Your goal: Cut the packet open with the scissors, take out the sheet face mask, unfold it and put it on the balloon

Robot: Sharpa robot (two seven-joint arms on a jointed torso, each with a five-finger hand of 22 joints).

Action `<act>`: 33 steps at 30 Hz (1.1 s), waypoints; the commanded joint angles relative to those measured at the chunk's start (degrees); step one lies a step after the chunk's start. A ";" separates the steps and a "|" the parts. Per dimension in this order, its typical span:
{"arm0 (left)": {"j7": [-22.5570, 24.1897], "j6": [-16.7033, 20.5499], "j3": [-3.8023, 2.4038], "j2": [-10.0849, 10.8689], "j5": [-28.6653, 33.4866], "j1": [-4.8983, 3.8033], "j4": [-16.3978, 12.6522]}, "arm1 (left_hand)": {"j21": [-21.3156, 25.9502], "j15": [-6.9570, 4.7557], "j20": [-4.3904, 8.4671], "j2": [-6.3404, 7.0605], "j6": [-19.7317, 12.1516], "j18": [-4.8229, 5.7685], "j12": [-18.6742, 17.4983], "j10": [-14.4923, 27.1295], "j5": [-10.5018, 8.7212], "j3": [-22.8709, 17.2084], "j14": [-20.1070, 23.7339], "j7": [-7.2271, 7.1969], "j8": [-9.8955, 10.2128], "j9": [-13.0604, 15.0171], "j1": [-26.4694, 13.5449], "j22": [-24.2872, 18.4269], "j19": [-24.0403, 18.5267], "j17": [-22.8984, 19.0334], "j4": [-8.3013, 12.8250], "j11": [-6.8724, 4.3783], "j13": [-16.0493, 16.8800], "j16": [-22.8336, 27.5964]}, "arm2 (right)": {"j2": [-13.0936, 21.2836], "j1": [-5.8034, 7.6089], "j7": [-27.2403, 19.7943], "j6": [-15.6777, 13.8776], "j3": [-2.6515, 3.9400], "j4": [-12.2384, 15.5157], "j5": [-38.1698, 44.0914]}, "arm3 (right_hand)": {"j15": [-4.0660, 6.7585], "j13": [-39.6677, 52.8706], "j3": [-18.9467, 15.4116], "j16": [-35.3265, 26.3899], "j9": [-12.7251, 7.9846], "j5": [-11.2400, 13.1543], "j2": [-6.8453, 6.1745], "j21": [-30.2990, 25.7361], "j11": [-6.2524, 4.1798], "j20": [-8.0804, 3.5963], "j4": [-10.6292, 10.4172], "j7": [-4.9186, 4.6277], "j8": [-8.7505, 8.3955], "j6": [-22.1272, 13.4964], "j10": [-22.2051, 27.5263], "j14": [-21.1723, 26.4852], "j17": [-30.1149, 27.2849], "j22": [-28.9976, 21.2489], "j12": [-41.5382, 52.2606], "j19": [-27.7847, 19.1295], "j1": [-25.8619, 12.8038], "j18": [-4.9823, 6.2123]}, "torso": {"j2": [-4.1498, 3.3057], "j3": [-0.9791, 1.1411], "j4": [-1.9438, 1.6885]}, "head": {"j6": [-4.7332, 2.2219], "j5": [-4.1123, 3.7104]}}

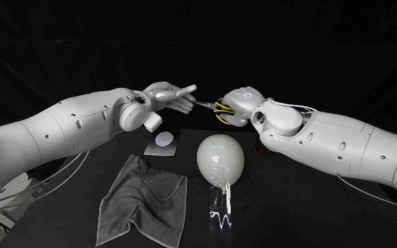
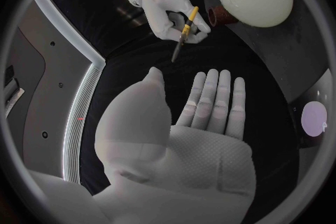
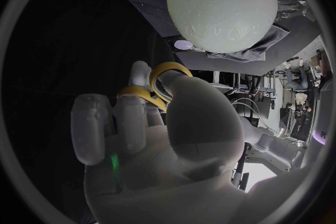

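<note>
Scissors (image 1: 220, 110) in right robot hand (image 1: 241, 105), tips toward left robot hand (image 1: 170, 96)

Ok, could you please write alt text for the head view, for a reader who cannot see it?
The right hand holds yellow-handled scissors above a black table, facing the empty left hand. Below lie a pale balloon, a grey cloth and a small packet.

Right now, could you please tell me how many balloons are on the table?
1. The balloon lies on the table, just right of the grey cloth. I count no second one, though a flat one could hide beneath the cloth.
</note>
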State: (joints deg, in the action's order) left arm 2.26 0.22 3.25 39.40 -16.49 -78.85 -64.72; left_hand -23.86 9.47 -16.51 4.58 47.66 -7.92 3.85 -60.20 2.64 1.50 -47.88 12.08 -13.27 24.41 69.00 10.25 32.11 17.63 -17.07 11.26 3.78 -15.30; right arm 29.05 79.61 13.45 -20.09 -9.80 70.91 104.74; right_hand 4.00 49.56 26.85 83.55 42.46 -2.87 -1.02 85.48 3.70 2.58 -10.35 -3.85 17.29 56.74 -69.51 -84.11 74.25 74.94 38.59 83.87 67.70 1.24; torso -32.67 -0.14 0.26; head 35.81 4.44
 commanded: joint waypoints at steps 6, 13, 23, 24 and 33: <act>12.54 6.92 1.01 2.91 8.33 0.95 -0.18 | -1.28 -2.07 0.07 -1.94 3.07 -2.15 1.49 -3.01 0.13 -2.20 -5.76 0.05 -0.56 -0.47 13.13 -0.14 7.01 0.50 4.07 -1.98 0.30 -2.33 | 8.00 0.90 -10.32 -11.66 0.11 4.98 -31.22 | 0.20 1.78 -0.43 -0.63 0.47 0.08 5.52 -1.69 -4.53 -0.09 -0.02 0.01 0.22 -0.23 -16.37 -2.66 -0.71 9.22 19.95 0.31 6.25 0.80 | -0.11 -0.06 0.12 | 0.07 0.05; 20.43 8.83 1.51 5.75 6.43 4.10 -1.74 | 1.29 -2.70 -0.18 -1.26 1.96 -1.07 0.97 -4.32 0.18 -4.41 -6.43 -1.36 1.19 -1.93 21.24 -1.74 5.19 0.33 6.58 -2.99 -0.08 -1.84 | 15.48 0.88 -21.25 -9.70 0.05 10.30 -62.64 | 0.21 0.91 -0.52 -0.92 0.81 0.07 5.63 -2.93 -4.47 -0.18 0.06 -0.06 0.04 -0.68 -15.94 -2.46 -1.15 8.13 19.07 -0.80 6.57 1.18 | -0.10 0.02 0.06 | 0.66 0.88; 26.26 12.10 1.66 7.68 -6.50 9.58 -1.81 | 4.88 -0.97 -0.22 0.67 2.70 1.03 -0.38 -1.26 0.14 -7.20 -2.67 -0.27 2.71 -3.77 24.43 -3.96 2.24 -1.37 5.55 -1.60 -0.25 2.57 | 22.08 -1.98 -27.12 -4.86 -0.31 18.49 -90.94 | 0.29 -2.41 -0.31 -2.43 1.23 0.07 5.28 -4.51 -4.52 -0.33 0.77 -0.04 -0.33 -0.83 -14.84 -1.68 -3.91 6.79 15.86 -2.10 7.48 1.63 | -0.22 0.05 -0.06 | 2.29 1.79; 26.58 12.51 1.67 7.67 -8.67 10.07 -1.59 | 5.26 -0.83 -0.21 0.91 2.70 1.28 -0.34 -0.88 0.15 -7.36 -2.41 -0.21 2.85 -3.94 24.49 -4.19 1.89 -1.54 5.44 -1.46 -0.22 2.93 | 22.50 -2.45 -27.47 -4.53 -0.33 19.22 -93.08 | 0.28 -3.08 -0.30 -2.88 1.26 0.07 5.23 -4.96 -4.50 -0.34 0.77 -0.07 -0.46 -0.81 -14.58 -1.46 -4.68 6.42 15.15 -2.46 7.52 1.76 | -0.19 0.04 -0.09 | 2.55 1.85; 26.24 14.88 1.69 6.55 -24.35 12.49 0.72 | 11.65 0.91 -0.26 3.01 1.42 3.49 -0.46 3.44 0.13 -7.21 1.63 0.56 4.20 -5.00 23.58 -6.83 -8.08 -3.30 4.74 0.03 -0.27 6.52 | 24.74 -5.68 -29.79 -3.12 -0.40 23.07 -104.11 | -0.01 -12.77 -0.13 -8.24 0.72 0.08 4.88 -9.99 -4.13 -0.15 0.73 -0.47 -2.14 -0.67 -11.45 0.92 -12.93 2.26 4.84 -6.28 7.79 3.04 | -0.15 0.01 0.01 | 3.48 2.53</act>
State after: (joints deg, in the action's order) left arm 26.90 12.73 5.01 46.27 -30.80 -66.49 -64.34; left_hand -12.53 10.36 -16.76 7.07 49.31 -5.14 3.77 -57.19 2.96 -5.86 -46.56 12.41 -9.27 19.48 92.49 3.56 24.58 14.43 -11.96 11.18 3.57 -9.00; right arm 53.59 74.17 -12.89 -25.57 -10.26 93.46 8.85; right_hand 4.00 37.91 26.65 75.81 43.26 -2.88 -1.51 75.96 3.78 2.44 -9.94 -4.10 15.46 56.08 -69.59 -83.68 62.04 74.94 38.75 78.03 69.69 3.54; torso -32.85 -0.13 0.23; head 38.99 6.66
